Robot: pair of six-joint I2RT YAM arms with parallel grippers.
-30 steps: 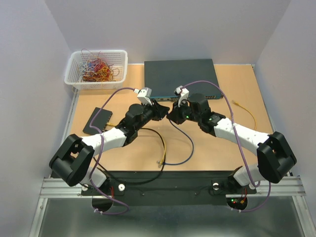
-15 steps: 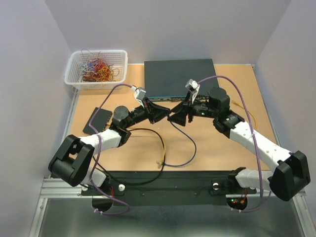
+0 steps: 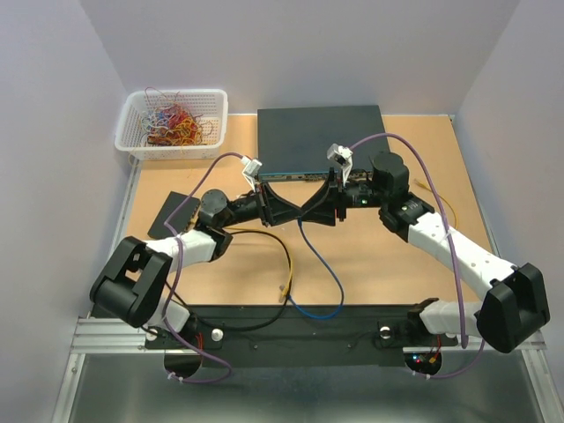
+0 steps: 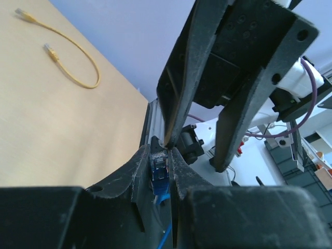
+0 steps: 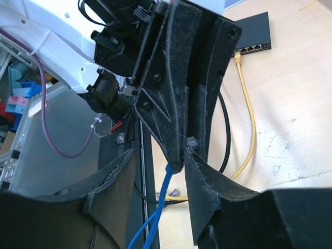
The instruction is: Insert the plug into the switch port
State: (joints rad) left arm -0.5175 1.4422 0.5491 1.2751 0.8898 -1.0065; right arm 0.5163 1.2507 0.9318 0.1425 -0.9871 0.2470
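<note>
Your left pincer [image 4: 160,155] pinches the blue plug [image 4: 160,174] between its tips. Your right pincer [image 5: 160,153] stands spread around those tips, above the counter [image 3: 379,256], near the dark switch [image 3: 322,141]. The blue cable [image 3: 317,273] hangs below.

At the back-left corner of your light wooden bench [image 3: 379,256] sits a white plastic mesh basket [image 3: 213,123], filled with a tangle of thin coloured wires [image 3: 174,123]. Nearer you on the left, a small flat black box with a row of ports [image 3: 174,214] lies flat. A long yellow patch cable [image 3: 291,260] is plugged into it and trails toward the near edge, with a black cable [image 5: 226,140] running just beside it. On your right, 1 short yellow cable with clear plugs at both ends [image 3: 448,204] lies loose in a curve.
</note>
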